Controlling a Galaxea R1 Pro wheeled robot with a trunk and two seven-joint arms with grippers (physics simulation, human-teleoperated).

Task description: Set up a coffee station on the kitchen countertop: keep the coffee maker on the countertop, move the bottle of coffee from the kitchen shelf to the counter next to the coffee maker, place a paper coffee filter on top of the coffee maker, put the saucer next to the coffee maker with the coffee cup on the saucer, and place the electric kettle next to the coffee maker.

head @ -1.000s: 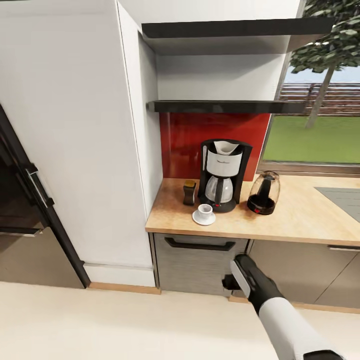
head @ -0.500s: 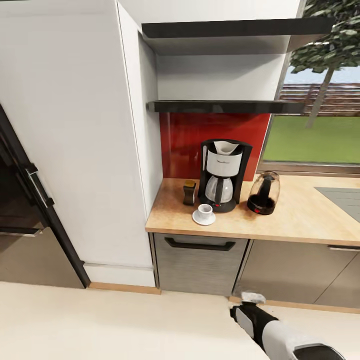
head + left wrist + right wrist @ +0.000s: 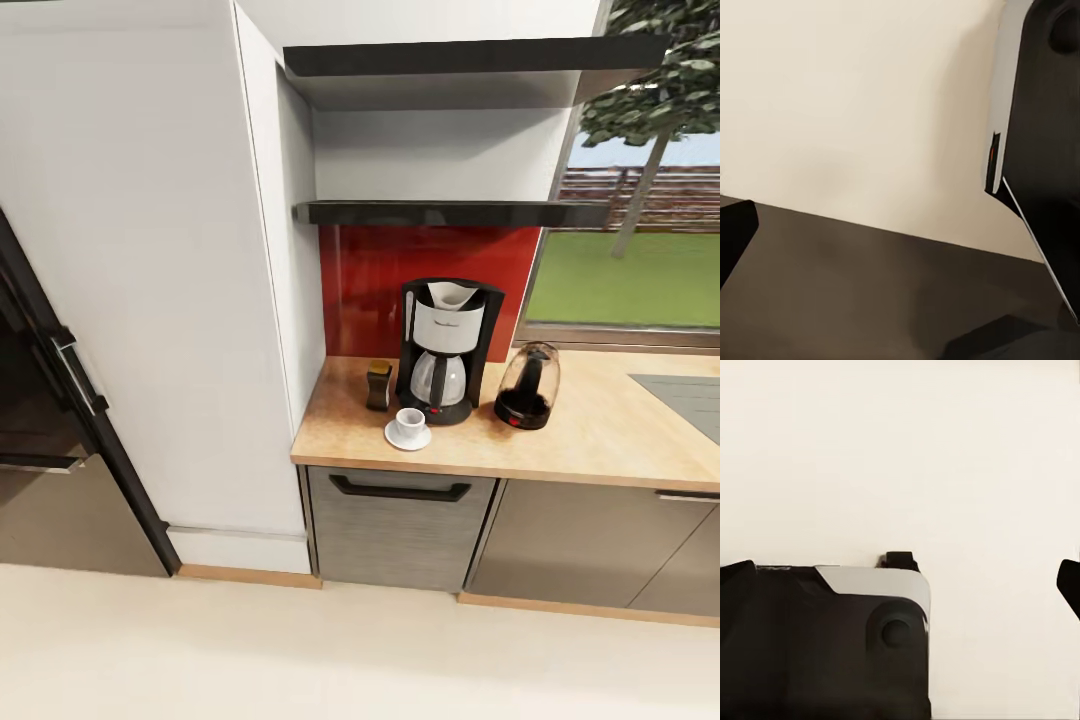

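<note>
**Right pincer:** one dark fingertip [image 3: 1069, 585] sits at the edge of the right wrist view. Its opening cannot be told, and no object is seen in it. It looks down on pale floor [image 3: 900, 450] and the robot's own dark housing [image 3: 825, 645].

**Left pincer:** its opening likewise cannot be told.

**Coffee maker** [image 3: 447, 350]: stands on the countertop [image 3: 600, 430] against the red backsplash.

**Paper coffee filter** [image 3: 452, 293]: seated in the top of the coffee maker, at its 12 o'clock.

**Bottle of coffee** [image 3: 379, 384]: just beside the coffee maker at 9 o'clock, so the kitchen shelf [image 3: 450, 212] above is bare.

**Saucer** [image 3: 408, 436]: at 7 o'clock, carrying the coffee cup [image 3: 409, 421].

**Electric kettle** [image 3: 528, 386]: near at 3 o'clock.

The grouping keeps every item within reach of the machine, so the station is judged complete.
</note>
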